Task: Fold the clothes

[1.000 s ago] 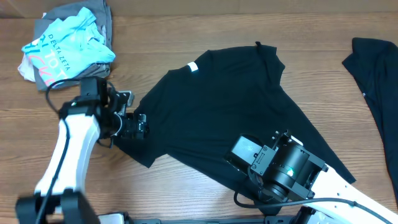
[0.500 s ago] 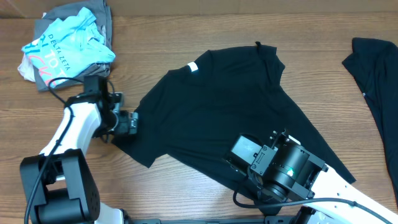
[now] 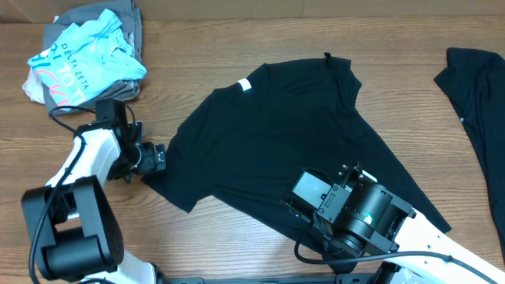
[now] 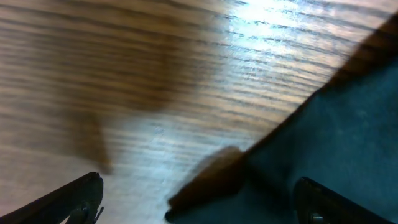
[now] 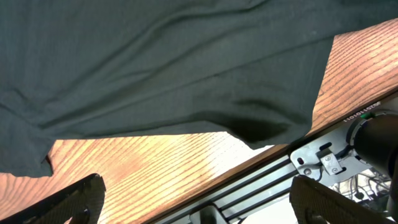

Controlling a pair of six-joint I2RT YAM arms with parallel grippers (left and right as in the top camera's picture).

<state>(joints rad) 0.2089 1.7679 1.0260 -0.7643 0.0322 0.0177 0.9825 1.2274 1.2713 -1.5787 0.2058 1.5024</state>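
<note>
Left hand [image 3: 158, 156] released, fingers [image 4: 81, 196] spread wide, nothing gripped. It sits low over the left part of the tabletop [image 3: 213, 47], pointing straight down beside the black T-shirt [image 3: 276, 142]. It is just at the shirt's left sleeve edge. In the left wrist view a corner of the black cloth pokes in between the two fingertips, nearer the right one. Bare wood lies under the other fingertip. Can't tell if the cloth touches either finger.

Right hand [image 5: 196, 199] also released, fingers wide apart, empty. It is by the front edge of the tabletop, right of center, with its arm over the shirt's lower hem in the overhead view. In the right wrist view the shirt fills the space ahead of the fingertips, its hem rumpled with one small fold hanging toward the hand. A strip of wood shows between hem and fingers. A metal rail [image 5: 323, 155] runs along the front edge, bottom right of that view.

The shirt is spread flat mid-tabletop, angled, with its collar toward the back edge and a white tag [image 3: 244, 86] by the collar. A pile of clothes [image 3: 83, 55], teal and grey, sits in the back left corner, well apart from the left hand. A dark garment [image 3: 477, 102] lies at the right edge.
</note>
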